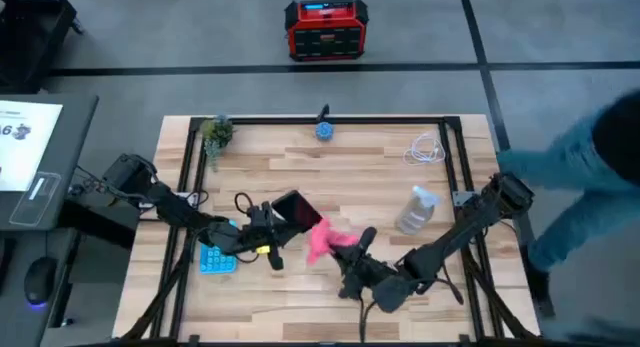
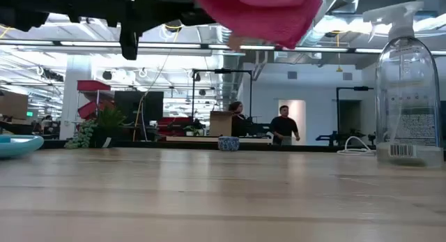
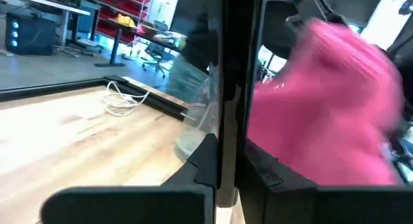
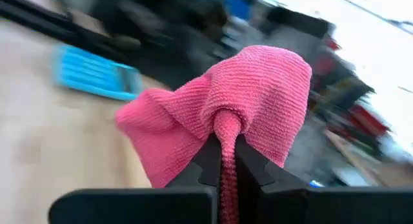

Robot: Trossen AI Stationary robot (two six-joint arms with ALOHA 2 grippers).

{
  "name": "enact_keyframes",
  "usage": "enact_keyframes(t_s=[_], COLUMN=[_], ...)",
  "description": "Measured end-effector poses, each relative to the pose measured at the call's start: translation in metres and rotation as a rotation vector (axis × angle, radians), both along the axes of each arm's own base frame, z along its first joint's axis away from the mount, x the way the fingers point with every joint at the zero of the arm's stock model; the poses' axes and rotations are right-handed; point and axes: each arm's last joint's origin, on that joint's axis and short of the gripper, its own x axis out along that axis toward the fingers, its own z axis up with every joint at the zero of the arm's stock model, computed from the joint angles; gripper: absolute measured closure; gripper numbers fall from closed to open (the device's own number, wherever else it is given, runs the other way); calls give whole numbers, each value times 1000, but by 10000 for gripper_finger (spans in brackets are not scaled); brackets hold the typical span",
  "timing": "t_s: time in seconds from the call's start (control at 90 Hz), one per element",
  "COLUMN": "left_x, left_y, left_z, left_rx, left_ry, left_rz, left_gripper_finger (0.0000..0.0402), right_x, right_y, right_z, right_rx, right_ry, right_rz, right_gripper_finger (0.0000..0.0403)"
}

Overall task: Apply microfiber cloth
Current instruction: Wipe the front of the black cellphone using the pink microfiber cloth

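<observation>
Microfiber cloth (image 4: 219, 121) pinched in right hand (image 4: 222, 161), off table (image 1: 380, 177); left hand (image 3: 222, 146) clamped on phone (image 1: 297, 211) edge — bring together square, wipe flat.

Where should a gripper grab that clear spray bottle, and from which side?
Grip the spray bottle around its narrow neck below the trigger head, coming level from the open table side; it stands upright in the low view, and the body looks wide.

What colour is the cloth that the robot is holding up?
Pink-red; the microfiber cloth, pinched in the right pincer, shows best in the right wrist view.
</observation>
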Motion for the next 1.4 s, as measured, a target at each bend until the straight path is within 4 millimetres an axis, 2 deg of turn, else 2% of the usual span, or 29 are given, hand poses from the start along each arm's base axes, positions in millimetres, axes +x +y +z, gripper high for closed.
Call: enact_keyframes(t_s=[0.111,0.322,0.467,0.6,0.689,0.778,0.989,1.122,1.222,1.333,1.4], left_x=[0,3,8,9,8,8,8,8,8,7,7], left_y=[0,-2,-5,-6,-8,-8,-8,-8,-8,-8,-9], left_z=[0,4,10,10,11,12,13,14,15,15,15], left_rx=[-1,11,48,51,49,57,52,52,48,46,50], left_ry=[-2,-6,14,26,19,10,-3,-10,-16,-15,-15], left_rz=[2,5,11,19,-2,-10,-9,-1,6,19,5], left_gripper_finger=[392,392,392,392,392,392,392,392,392,392,392], right_x=[10,34,38,29,23,22,35,39,37,27,23], right_y=[-7,-46,-57,-51,-45,-41,-47,-50,-52,-45,-40], right_z=[2,-5,-8,-6,-3,-3,-11,-15,-15,-12,-11], right_rx=[90,199,209,137,110,121,253,251,225,141,112], right_ry=[-30,-74,-76,-136,-156,-150,-69,-42,-76,-163,-189], right_rz=[12,-98,-156,-329,-365,-333,-101,-71,-165,-365,-419], right_gripper_finger=[403,403,403,403,403,403,403,403,403,403,403])
